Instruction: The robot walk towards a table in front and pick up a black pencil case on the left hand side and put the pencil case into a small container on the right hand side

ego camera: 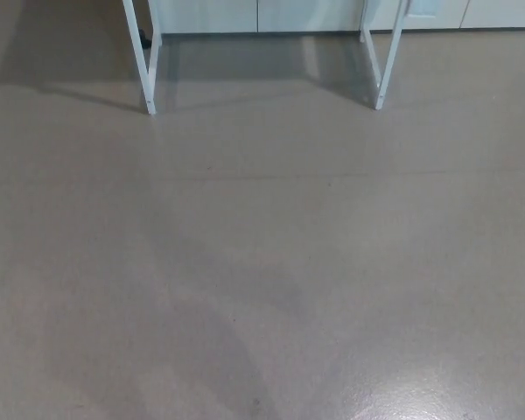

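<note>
Only the lower legs of a white table show at the top of the head view: a left leg (145, 61) and a right leg (385, 61). The tabletop, the black pencil case and the small container are all out of the picture. Neither of my hands nor any part of my arms appears.
Grey-brown floor (262, 262) fills nearly the whole view between me and the table legs. A white wall or cabinet base (262, 16) runs along the top edge behind the legs. Soft shadows lie on the floor at lower left.
</note>
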{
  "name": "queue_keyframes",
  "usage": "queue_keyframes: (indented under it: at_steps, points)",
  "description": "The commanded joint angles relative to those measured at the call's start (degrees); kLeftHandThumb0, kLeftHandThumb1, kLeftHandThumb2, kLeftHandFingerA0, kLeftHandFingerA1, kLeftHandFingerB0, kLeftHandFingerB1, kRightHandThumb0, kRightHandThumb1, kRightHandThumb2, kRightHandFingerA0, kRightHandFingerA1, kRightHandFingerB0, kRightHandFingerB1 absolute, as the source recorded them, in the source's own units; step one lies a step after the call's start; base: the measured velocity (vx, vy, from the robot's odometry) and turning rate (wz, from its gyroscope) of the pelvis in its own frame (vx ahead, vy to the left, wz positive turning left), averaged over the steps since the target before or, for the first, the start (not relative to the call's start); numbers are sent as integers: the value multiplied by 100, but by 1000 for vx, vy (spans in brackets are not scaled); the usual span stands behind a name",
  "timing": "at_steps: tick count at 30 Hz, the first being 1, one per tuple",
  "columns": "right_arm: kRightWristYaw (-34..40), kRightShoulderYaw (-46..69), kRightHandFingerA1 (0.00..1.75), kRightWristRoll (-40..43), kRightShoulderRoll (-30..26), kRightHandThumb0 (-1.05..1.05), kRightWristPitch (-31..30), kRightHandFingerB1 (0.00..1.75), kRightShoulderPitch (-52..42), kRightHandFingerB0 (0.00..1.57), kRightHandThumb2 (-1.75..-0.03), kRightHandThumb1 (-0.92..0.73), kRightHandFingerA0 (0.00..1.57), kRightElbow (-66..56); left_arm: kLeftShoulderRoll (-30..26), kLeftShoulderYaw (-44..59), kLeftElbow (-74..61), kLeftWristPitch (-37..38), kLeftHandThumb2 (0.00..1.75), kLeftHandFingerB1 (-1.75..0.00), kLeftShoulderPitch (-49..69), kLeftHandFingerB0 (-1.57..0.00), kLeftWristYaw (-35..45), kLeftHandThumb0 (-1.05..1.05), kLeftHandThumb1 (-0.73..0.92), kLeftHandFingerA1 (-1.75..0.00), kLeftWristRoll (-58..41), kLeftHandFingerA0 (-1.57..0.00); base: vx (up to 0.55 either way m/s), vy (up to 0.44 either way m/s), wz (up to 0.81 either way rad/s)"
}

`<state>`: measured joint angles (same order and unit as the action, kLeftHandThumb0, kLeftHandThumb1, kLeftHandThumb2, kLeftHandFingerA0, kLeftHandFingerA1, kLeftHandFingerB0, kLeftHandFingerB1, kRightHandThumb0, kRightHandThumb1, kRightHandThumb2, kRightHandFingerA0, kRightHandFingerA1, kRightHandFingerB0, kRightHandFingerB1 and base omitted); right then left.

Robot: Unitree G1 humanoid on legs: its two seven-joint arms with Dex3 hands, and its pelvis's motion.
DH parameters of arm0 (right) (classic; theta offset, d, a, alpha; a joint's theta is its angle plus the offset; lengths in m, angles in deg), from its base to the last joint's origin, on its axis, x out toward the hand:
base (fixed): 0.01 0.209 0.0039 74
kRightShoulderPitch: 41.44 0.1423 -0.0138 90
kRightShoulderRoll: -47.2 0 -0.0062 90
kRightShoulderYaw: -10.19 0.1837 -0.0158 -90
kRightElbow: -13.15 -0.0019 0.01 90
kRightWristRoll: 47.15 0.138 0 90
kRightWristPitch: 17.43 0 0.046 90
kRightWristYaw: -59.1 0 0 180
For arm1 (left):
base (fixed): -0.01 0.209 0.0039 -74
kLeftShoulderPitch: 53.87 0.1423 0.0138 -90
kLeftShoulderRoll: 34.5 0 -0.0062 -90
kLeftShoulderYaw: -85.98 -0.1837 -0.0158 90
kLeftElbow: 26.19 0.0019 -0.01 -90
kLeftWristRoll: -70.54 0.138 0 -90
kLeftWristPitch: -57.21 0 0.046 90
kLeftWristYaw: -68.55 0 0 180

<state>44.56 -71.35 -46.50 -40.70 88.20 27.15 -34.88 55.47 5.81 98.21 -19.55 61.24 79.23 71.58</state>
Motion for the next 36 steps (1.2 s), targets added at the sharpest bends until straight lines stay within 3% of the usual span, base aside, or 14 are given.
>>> queue_keyframes:
  at_steps: [1, 13, 14, 15, 16, 21, 22, 23, 24, 30, 31, 33, 34, 36]
  points:
    - [-183, 53, 48, 117, -134, -80, 216, 38, 121, 0, -98, -62, 12, 223, -88, 81, 334, 361, 62, -30, -179, -18, 182, -49, 69, -38, -172, -20, 0, 0, 0]
    - [-72, -127, 47, -64, -244, -79, 421, 31, 304, 0, -99, -63, 11, 504, -173, -18, 426, 433, 62, -30, -297, -20, -4, -52, 70, -37, 79, -24, 18, 18, 4]
    - [-59, -139, 32, -70, -245, -74, 405, 23, 281, 9, -64, -79, 15, 476, -172, -24, 368, 397, 62, -30, -281, -20, -16, -51, 70, -37, 90, -23, -16, 198, 0]
    - [-63, -153, 32, -70, -251, -74, 376, 23, 252, 9, -64, -79, 15, 403, -166, -28, 348, 387, 62, -30, -277, -20, -19, -51, 70, -37, 92, -23, 19, 240, -10]
    - [-60, -169, 48, -83, -267, -76, 372, 32, 267, 0, -100, -63, 12, 385, -174, -53, 307, 385, 62, -30, -282, -20, -48, -51, 70, -37, 138, -23, 90, 291, -23]
    - [-83, -176, 47, -26, -213, -78, 398, 32, 476, 1, -98, -62, 9, 581, -199, 19, 308, 401, 63, -30, -334, -17, 109, -50, 71, -36, -28, -21, 190, 196, -39]
    - [-79, -179, 33, -32, -216, -74, 401, 23, 480, 9, -64, -79, 14, 590, -191, 23, 308, 394, 62, -30, -334, -18, 106, -50, 70, -36, -45, -21, 163, 255, -22]
    - [-75, -184, 33, -35, -219, -74, 409, 23, 486, 9, -64, -79, 14, 605, -178, 30, 305, 383, 62, -30, -334, -18, 100, -50, 70, -36, -64, -21, 183, 232, -3]
    - [-75, -178, 44, -16, -207, -75, 407, 34, 454, 5, -94, -64, 8, 555, -203, 0, 308, 401, 63, -30, -329, -18, 71, -50, 71, -36, -7, -21, 186, 182, 3]
    - [-28, -207, 45, -63, -240, -75, 293, 35, 374, 4, -95, -63, 9, 359, -259, -99, 356, 431, 62, -30, -361, -19, 17, -51, 70, -36, 119, -22, 248, 40, 12]
    - [-25, -209, 50, -63, -240, -37, 297, 50, 380, 0, -106, -50, 1, 369, -261, -97, 396, 463, 62, -30, -373, -19, 27, -50, 70, -36, 106, -22, 286, -61, 17]
    - [-38, -217, 44, -58, -239, -73, 306, 35, 358, 4, -94, -63, 9, 358, -285, -114, 366, 472, 62, -30, -335, -19, 35, -50, 71, -35, 120, -23, 284, -114, 16]
    - [-39, -218, 49, -58, -243, -37, 321, 50, 364, 0, -106, -51, 0, 407, -289, -122, 338, 460, 62, -30, -307, -19, 38, -50, 71, -35, 122, -23, 336, -127, 16]
    - [-2, -217, 49, -71, -257, -37, 274, 50, 416, 0, -106, -49, 0, 460, -285, -156, 352, 404, 62, -30, -343, -19, -4, -51, 71, -35, 157, -24, 482, -133, -21]
